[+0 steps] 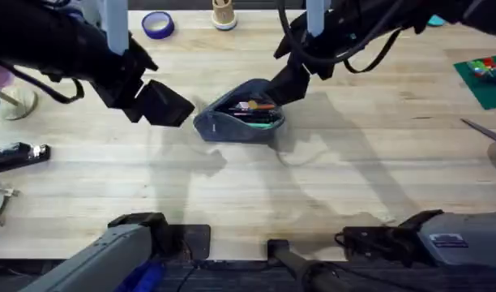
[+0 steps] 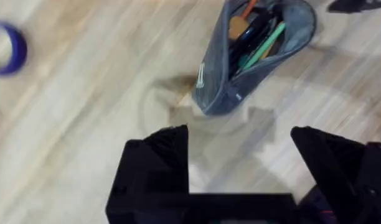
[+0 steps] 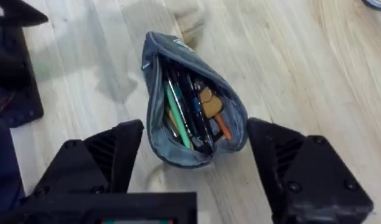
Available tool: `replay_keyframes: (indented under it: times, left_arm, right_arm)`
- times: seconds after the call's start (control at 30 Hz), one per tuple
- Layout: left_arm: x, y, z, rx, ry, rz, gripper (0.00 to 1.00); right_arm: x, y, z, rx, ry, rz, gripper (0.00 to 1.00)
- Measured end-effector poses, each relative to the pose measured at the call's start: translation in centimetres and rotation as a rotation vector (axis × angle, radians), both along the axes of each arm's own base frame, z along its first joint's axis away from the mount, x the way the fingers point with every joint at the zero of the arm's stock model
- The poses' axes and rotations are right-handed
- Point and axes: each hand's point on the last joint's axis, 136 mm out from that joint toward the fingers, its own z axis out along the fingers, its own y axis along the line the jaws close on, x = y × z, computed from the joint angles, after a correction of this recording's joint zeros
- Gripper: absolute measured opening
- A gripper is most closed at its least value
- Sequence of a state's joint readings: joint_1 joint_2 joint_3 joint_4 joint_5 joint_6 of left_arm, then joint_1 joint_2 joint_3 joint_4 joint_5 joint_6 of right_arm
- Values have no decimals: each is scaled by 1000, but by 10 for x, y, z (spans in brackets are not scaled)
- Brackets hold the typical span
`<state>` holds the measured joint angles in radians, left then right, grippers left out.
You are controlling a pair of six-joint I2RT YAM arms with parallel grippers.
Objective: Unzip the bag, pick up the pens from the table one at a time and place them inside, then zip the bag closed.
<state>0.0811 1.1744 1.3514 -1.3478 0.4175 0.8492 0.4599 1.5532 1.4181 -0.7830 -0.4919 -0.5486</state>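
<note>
Two grippers flank the bag (image 1: 238,120) at mid-table (image 1: 353,178). We see the left gripper (image 2: 240,158) spread wide, empty, beside its near end — the unzipped bag holds a green pen (image 3: 176,112) and a dark pen (image 3: 192,109) — then the right gripper (image 3: 193,155), fingers apart, straddling its far end.

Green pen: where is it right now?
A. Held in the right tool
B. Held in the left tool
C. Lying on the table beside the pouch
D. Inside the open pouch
D: the green pen lies among other pens inside the unzipped grey-blue pouch, and both the left tool and the right tool are open and hold nothing.
</note>
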Motion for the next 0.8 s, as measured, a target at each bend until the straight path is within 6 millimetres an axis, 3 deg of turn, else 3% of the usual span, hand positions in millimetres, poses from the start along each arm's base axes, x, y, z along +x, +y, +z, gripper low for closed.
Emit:
replay_keyframes:
  times: [0.2,0.57,0.8]
  left_arm:
    - [1,-8,8,-28,-88,-153,995]
    - [-4,3,21,-109,-211,-276,995]
    - [-7,10,8,-218,-173,-347,997]
  right_arm:
    - [0,0,0,-1,1,-3,997]
    - [0,0,0,-1,1,-4,998]
    - [0,0,0,-1,1,-4,998]
